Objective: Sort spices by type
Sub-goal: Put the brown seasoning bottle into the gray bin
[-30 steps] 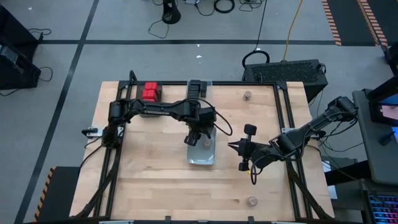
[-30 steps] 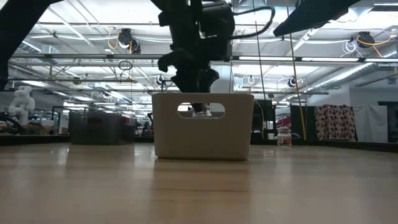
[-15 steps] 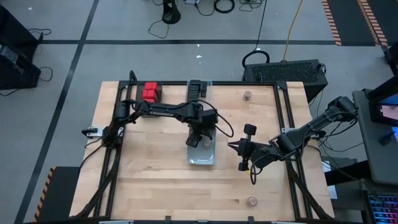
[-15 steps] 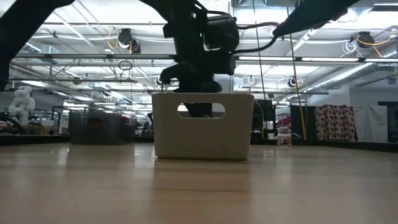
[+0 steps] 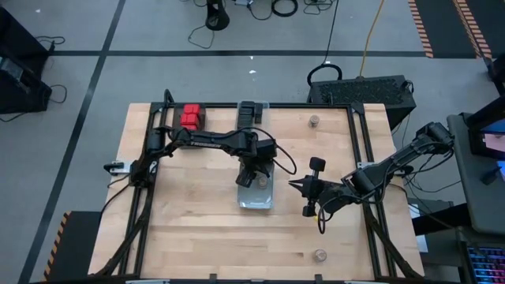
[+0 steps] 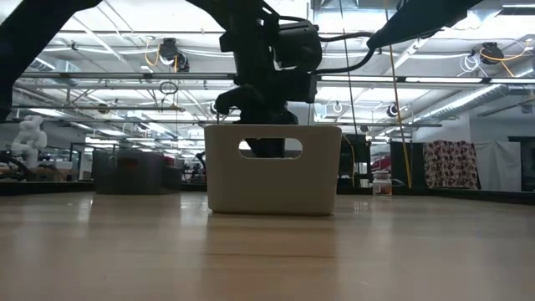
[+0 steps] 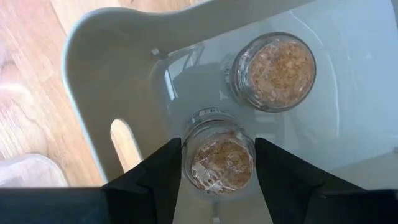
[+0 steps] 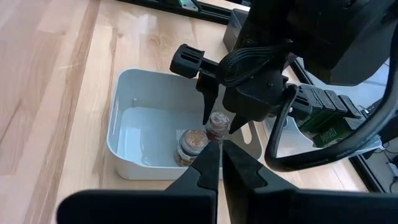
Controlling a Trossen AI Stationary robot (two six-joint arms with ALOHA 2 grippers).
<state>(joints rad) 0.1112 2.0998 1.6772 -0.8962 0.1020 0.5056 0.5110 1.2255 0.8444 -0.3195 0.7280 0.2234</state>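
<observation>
Since a second ago: left gripper (image 7: 216,180) has dropped into the bin (image 5: 256,202); barely moved in the last half second.
Left gripper: wrist pointing down, fingers pinching a jar (image 7: 217,160) just above the bin floor.
Second jar (image 7: 273,71): standing in bin, just beside.
Right gripper (image 8: 221,163): beside bin, fingers pressed together, idle.
Red boxes (image 5: 190,117): far edge.

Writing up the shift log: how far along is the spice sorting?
Done: red boxes grouped at the table's far edge with black ones nearby, and one round jar standing in the white bin. In hand: the left gripper holds a second jar inside that bin. Left: two jars on the table. The right gripper waits shut beside the bin.
</observation>
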